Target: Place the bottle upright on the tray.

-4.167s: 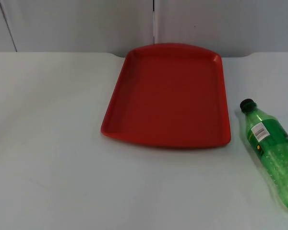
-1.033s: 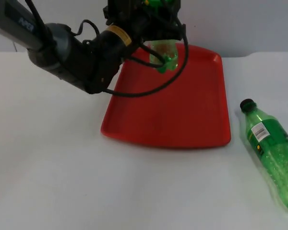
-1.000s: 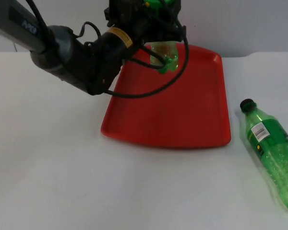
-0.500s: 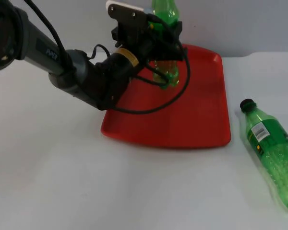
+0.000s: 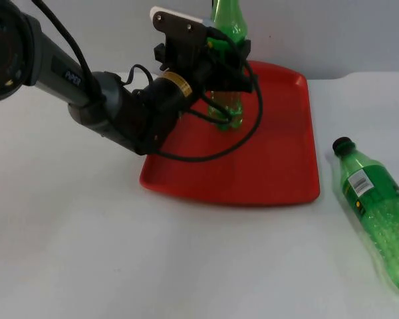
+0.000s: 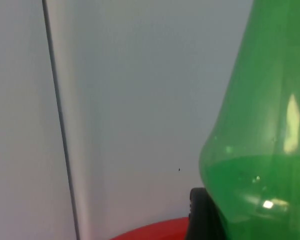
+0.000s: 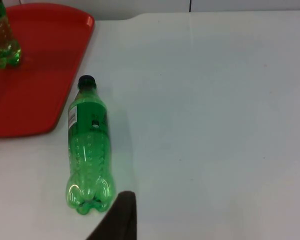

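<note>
— Where's the bottle (image 5: 227,73)?

— Upright, base on or just above the red tray (image 5: 279,166), long axis vertical, pinched between the left gripper's (image 5: 225,61) jaws.

— And the other one?

— A second bottle (image 5: 379,216) lies flat on the table (image 5: 66,252), nearest the waiting right gripper (image 7: 117,217); its jaws are open.

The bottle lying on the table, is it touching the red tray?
Apart. In the right wrist view, bare white table separates the lying bottle from the red tray; the top view shows the same gap.
</note>
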Tool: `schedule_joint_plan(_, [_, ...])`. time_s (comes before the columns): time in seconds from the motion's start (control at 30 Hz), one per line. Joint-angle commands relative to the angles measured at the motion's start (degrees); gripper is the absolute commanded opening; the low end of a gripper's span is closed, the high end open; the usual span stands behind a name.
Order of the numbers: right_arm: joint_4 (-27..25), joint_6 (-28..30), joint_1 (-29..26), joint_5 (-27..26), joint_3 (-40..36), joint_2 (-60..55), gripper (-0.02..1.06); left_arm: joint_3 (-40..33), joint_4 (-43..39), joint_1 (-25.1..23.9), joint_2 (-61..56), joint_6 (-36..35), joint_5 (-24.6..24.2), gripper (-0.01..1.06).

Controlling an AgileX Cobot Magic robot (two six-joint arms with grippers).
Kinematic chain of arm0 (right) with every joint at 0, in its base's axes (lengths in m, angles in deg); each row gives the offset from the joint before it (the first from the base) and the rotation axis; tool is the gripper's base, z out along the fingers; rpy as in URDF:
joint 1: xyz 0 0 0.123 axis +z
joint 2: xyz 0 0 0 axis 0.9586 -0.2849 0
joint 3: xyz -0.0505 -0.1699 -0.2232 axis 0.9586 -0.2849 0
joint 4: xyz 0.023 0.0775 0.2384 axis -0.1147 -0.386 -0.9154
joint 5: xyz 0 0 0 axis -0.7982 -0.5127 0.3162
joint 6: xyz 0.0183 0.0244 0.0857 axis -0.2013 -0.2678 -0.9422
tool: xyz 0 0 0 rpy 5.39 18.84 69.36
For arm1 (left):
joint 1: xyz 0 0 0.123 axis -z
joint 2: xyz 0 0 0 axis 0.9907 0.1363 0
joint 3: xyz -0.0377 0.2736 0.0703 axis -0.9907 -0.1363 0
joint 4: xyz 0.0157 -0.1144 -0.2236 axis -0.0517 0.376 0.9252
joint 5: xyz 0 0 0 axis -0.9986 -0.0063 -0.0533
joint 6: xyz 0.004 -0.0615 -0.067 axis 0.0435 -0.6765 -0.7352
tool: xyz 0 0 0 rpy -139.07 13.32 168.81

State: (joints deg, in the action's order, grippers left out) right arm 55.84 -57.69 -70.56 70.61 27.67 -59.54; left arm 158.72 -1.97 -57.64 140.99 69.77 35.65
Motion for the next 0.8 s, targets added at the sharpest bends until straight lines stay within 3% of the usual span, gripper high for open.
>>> schedule_joint_plan(0.0, [-0.17, 0.22, -0.35, -0.39, -0.03, 0.22, 1.05, 0.44, 0.15, -0.03, -0.57, 0.16, 0.46, 0.00])
schedule_joint_plan(0.1, [-0.17, 0.22, -0.35, -0.39, -0.03, 0.22, 1.05, 0.44, 0.00, -0.03, -0.57, 0.16, -2.19, 0.00])
schedule_joint_plan(0.37, [-0.17, 0.22, -0.35, -0.39, -0.03, 0.22, 1.05, 0.44, -0.11, -0.03, -0.57, 0.16, -3.18, 0.02])
schedule_joint_plan(0.47, [-0.17, 0.22, -0.35, -0.39, -0.03, 0.22, 1.05, 0.44, -0.11, -0.03, -0.57, 0.16, -3.18, 0.18])
schedule_joint_plan(0.5, [-0.17, 0.22, -0.35, -0.39, -0.03, 0.22, 1.05, 0.44, -0.11, -0.03, -0.57, 0.16, -3.18, 0.28])
schedule_joint_plan(0.53, [-0.17, 0.22, -0.35, -0.39, -0.03, 0.22, 1.05, 0.44, -0.11, -0.03, -0.57, 0.16, -3.18, 0.48])
schedule_joint_plan(0.57, [-0.17, 0.22, -0.35, -0.39, -0.03, 0.22, 1.05, 0.44, -0.11, -0.03, -0.57, 0.16, -3.18, 0.48])
schedule_joint_plan(0.7, [-0.17, 0.22, -0.35, -0.39, -0.03, 0.22, 1.05, 0.44, 0.77, -0.03, -0.57, 0.16, -3.18, 0.96])
schedule_joint_plan(0.77, [-0.17, 0.22, -0.35, -0.39, -0.03, 0.22, 1.05, 0.44, 0.38, -0.03, -0.57, 0.16, -3.18, 1.02])
